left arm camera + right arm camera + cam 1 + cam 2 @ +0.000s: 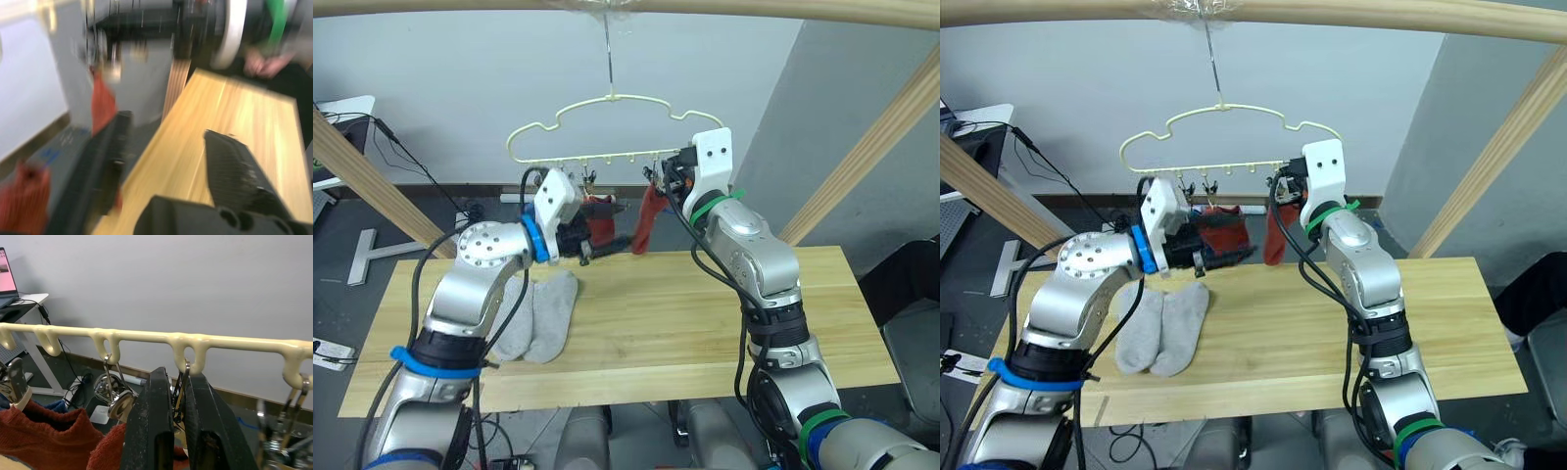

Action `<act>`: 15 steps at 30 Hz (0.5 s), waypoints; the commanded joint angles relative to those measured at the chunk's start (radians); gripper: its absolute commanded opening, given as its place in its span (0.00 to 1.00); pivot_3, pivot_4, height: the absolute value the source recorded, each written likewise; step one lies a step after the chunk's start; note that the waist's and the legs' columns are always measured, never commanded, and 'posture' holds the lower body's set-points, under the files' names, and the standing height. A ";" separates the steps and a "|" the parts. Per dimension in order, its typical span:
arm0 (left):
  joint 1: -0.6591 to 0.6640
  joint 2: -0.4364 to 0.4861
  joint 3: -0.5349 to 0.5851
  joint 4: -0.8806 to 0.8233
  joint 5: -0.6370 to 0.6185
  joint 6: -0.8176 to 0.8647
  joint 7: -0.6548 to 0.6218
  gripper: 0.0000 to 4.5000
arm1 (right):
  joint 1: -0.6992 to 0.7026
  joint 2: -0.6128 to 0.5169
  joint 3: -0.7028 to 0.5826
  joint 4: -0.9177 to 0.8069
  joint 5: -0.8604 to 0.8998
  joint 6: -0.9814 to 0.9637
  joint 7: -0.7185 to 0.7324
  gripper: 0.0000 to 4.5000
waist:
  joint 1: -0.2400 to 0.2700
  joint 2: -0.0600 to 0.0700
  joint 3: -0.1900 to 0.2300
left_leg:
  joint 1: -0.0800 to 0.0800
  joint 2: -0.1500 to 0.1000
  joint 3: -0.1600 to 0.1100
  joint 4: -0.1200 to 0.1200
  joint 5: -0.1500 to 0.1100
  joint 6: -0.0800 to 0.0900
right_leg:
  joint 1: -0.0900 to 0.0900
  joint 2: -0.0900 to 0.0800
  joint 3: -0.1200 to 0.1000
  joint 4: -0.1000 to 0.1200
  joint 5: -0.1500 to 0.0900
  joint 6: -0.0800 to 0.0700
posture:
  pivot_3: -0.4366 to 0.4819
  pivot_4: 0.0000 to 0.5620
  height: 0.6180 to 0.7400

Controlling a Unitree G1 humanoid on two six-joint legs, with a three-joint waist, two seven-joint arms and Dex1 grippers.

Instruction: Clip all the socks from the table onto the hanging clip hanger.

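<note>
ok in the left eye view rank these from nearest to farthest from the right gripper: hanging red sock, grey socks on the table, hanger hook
1. Hanging red sock: just below the right gripper, on its left side.
2. Hanger hook: above and to the left, at the pole.
3. Grey socks: farthest, flat on the table by the left arm.

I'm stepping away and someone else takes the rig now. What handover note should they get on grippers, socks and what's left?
Left gripper: open, empty, above the table edge near the hanging red socks.
Right gripper: fingers closed on a metal clip of the clip hanger.
Done: two rust red socks hang from the hanger.
Left: two grey socks lie on the table. Something blue shows behind the red socks; whether it is a sock is unclear.
</note>
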 commanded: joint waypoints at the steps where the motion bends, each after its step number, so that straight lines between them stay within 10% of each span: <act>1: 0.121 0.027 0.003 0.003 0.087 -0.113 0.047 0.94 | -0.027 0.005 -0.006 -0.025 0.011 -0.015 0.005 0.00 | -0.001 0.000 0.000 | 0.000 0.000 0.000 0.000 0.000 0.000 | 0.000 0.000 0.000 0.000 0.000 0.000 | 0.47 0.40 0.76; 15: 0.194 -0.051 0.094 0.380 0.180 -0.007 0.326 1.00 | -0.028 0.013 0.002 -0.035 0.016 0.006 0.013 0.00 | 0.010 0.000 0.000 | 0.000 0.000 0.000 0.002 0.000 0.000 | -0.002 -0.001 0.000 0.006 0.000 0.000 | 0.47 0.42 0.76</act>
